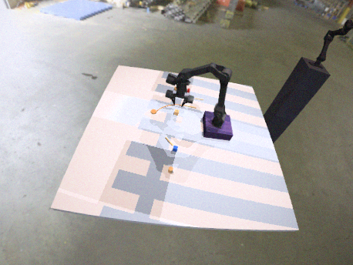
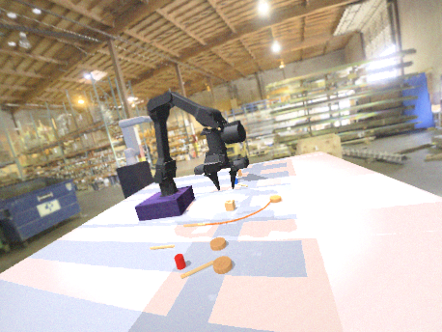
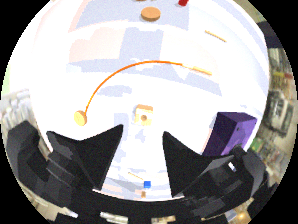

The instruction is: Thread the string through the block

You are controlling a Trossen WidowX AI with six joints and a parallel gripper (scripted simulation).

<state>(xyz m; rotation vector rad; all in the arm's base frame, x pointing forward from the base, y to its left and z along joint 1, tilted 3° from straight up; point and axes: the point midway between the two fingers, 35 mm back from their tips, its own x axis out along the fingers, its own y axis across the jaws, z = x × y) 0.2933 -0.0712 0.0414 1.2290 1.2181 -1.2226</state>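
The small wooden block [image 1: 176,112] [image 2: 230,206] [image 3: 144,108] stands on the table; its round hole faces the camera in the wrist view. The wooden button [image 1: 153,112] [image 2: 275,198] [image 3: 80,118] lies off to one side of it. The orange string [image 2: 251,216] [image 3: 150,61] curves from the button around the block, apart from it. The pale stick [image 2: 193,225] [image 3: 202,71] on its free end lies flat on the table. My gripper [image 1: 179,105] [image 2: 226,188] [image 3: 143,130] is partly open and empty, above the table near the block. It is well apart from the stick.
Beyond the string lie two wooden discs [image 2: 218,243] [image 2: 222,264], a red cylinder [image 2: 179,262], a thicker stick [image 2: 197,270] and a thin stick [image 2: 162,247] [image 3: 215,36]. On the other side lie a blue cube [image 1: 175,149] [image 3: 147,184], another stick [image 1: 169,141] and an orange piece [image 1: 170,169]. The arm's purple base [image 1: 217,131] [image 3: 232,132] stands nearby.
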